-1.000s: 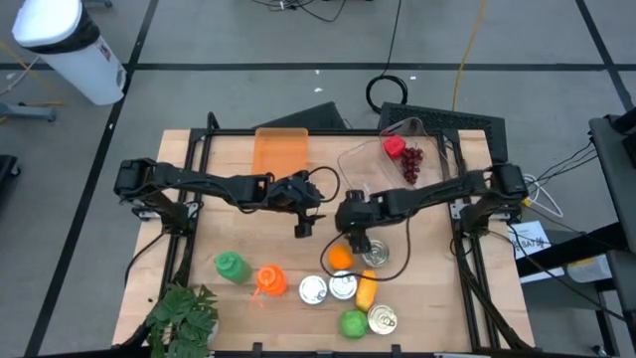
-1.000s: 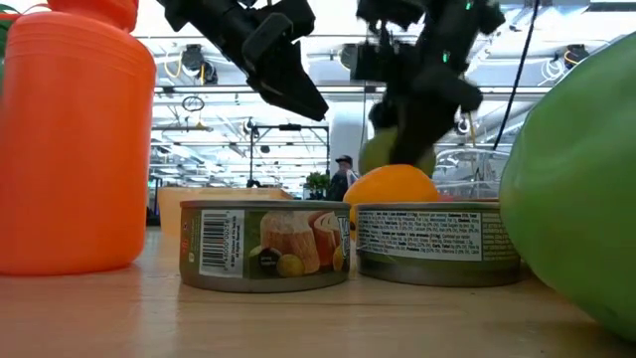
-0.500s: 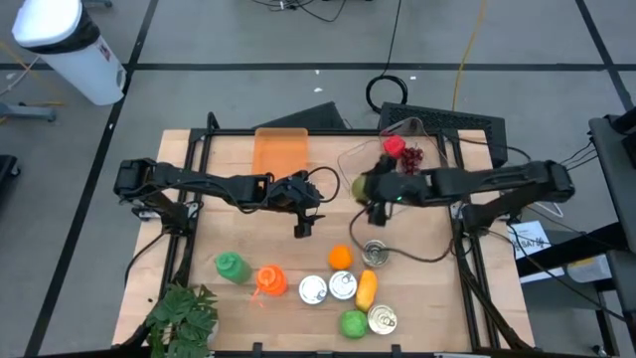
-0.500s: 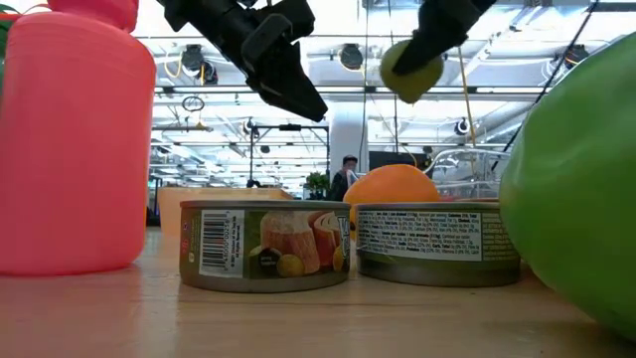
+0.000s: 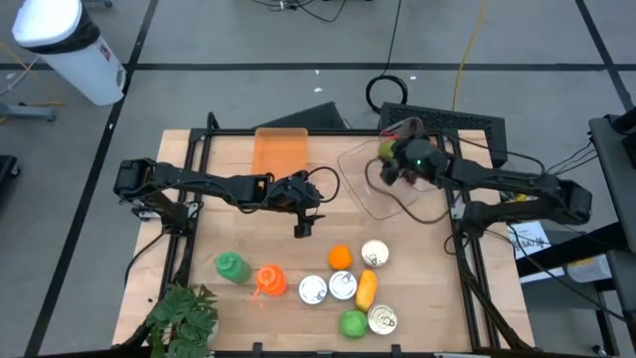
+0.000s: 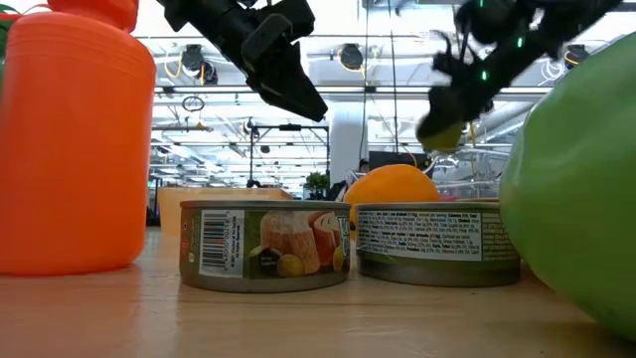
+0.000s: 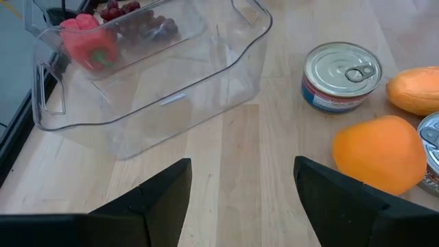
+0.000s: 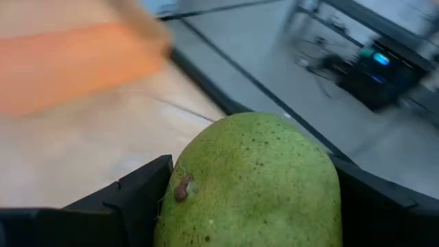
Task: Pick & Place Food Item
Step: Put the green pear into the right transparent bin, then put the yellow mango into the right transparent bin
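Green pear gripped above the clear bin

Green and speckled, the pear [image 8: 250,182] is sitting pinched between the right gripper [image 5: 391,164]'s two dark fingers, raised off the tabletop [image 5: 238,234]. Directly beneath the right gripper, the clear plastic bin [image 7: 147,75] is holding a red pepper [image 7: 86,42] and dark grapes [image 7: 140,27]. Farther off, toward the tabletop's middle, the left gripper [image 7: 240,195] is hovering with fingers spread, an orange [image 7: 381,152] and a tin can [image 7: 341,75] lying just beyond it.
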